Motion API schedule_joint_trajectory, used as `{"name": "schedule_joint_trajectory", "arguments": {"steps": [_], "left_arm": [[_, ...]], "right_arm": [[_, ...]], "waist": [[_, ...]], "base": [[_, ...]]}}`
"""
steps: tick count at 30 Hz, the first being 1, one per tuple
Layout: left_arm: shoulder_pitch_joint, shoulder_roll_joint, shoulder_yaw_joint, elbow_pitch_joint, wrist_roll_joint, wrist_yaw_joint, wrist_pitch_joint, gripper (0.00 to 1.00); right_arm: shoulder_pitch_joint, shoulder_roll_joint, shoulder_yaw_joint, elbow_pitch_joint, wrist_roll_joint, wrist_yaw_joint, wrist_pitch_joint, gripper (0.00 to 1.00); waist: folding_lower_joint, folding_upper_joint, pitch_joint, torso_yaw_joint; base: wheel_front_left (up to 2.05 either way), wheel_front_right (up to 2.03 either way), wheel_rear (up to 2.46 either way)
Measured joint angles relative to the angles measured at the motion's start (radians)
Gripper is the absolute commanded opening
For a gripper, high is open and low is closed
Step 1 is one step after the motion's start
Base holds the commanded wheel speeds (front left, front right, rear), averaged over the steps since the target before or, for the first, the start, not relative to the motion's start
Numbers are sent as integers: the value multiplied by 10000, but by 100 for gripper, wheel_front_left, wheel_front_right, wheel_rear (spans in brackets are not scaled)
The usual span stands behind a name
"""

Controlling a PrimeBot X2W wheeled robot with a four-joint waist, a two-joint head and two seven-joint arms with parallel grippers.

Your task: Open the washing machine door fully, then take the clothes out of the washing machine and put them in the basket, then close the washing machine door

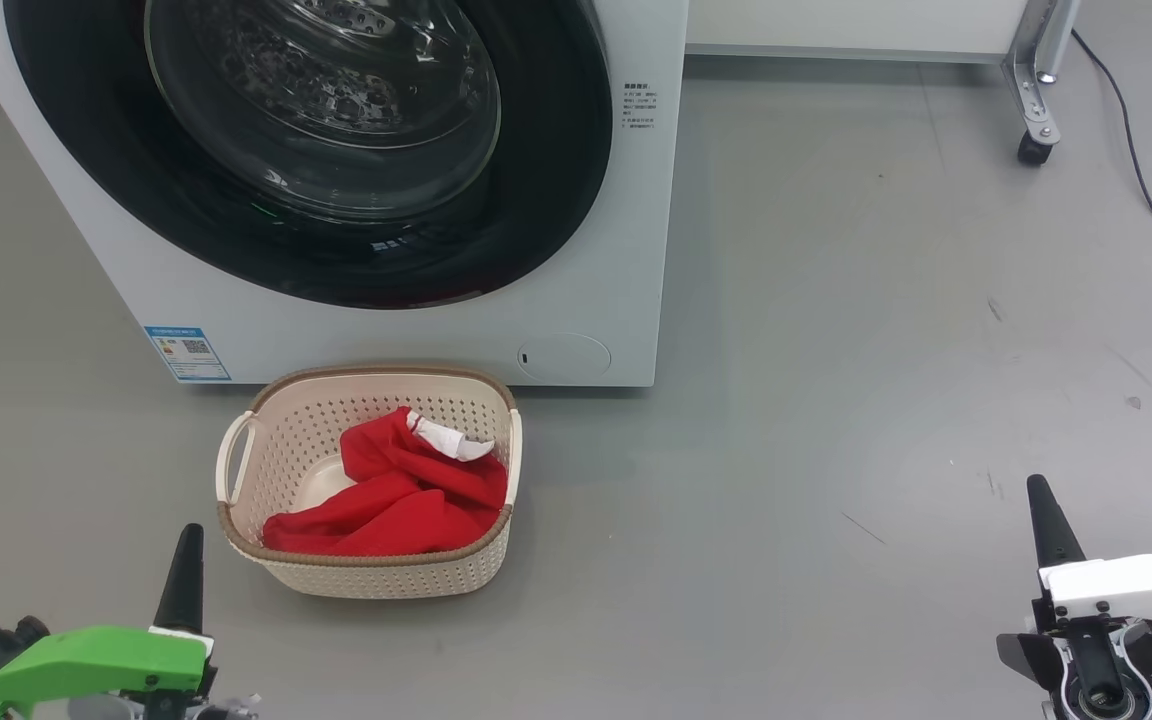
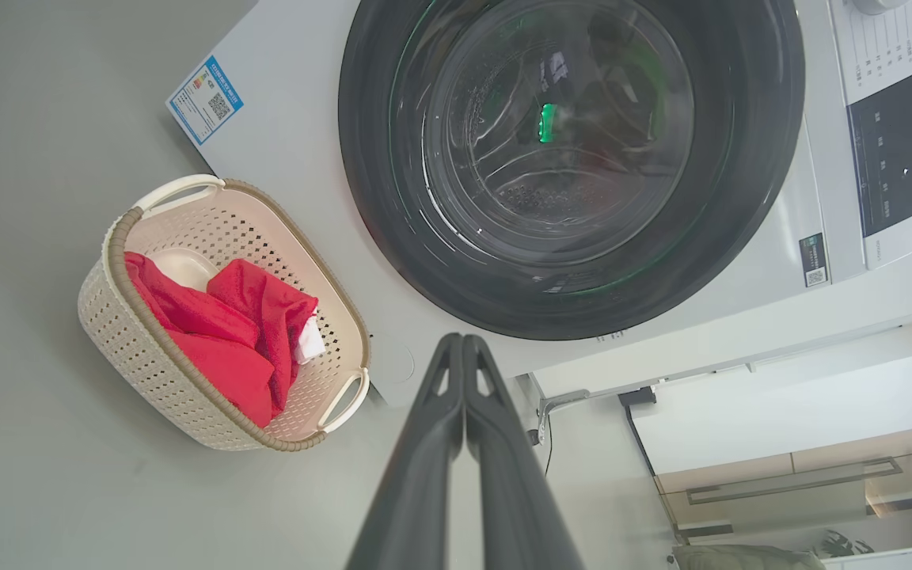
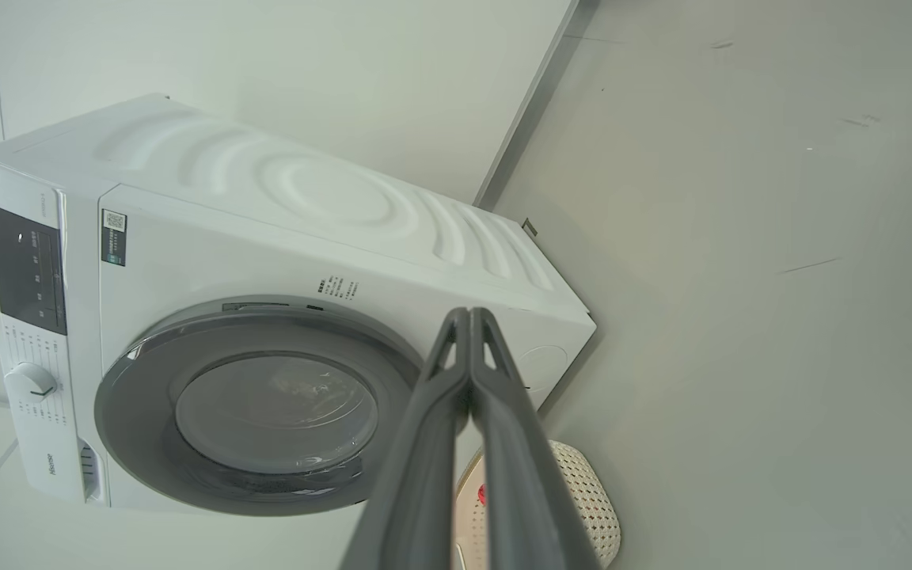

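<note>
Closing stage of the task, seen from the head and both wrists. The washing machine door (image 1: 326, 120) lies flush against the front of the washing machine (image 1: 416, 330), with no gap at its black rim; whether the latch has caught cannot be told. The clothes (image 1: 396, 495), red with a white tag, sit heaped inside the basket (image 1: 376, 373), which stands on the floor (image 1: 836, 400) just in front of the machine, below the door. The left gripper (image 1: 191, 545) and right gripper (image 1: 1043, 500) hover well apart from the machine, each with fingers pressed together on nothing. The work appears complete. A good finish leaves both arms clear of basket and door, and a light push on the rim would settle any doubt about the latch.
</note>
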Motion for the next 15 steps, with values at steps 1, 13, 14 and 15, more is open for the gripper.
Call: {"name": "schedule_joint_trajectory", "arguments": {"steps": [1,13,14,15], "left_arm": [[-1,0,31,0,-180,0,52,0],[-64,-17,263,-15,-1593,0,439,0],[-76,-17,288,-15,-1682,0,456,0],[-94,-17,320,-17,-1768,0,527,0]], "right_arm": [[-3,0,-19,15,119,2,38,0],[-206,10,-230,234,1730,224,408,0],[-211,12,-249,257,1852,234,439,0],[-219,12,-268,278,1975,236,476,0]], "waist": [[0,0,-5,-1],[0,0,-60,-12],[0,0,-64,-12],[0,0,-69,-13]], "base": [[0,0,0],[0,0,0],[0,0,0],[0,0,0]]}}
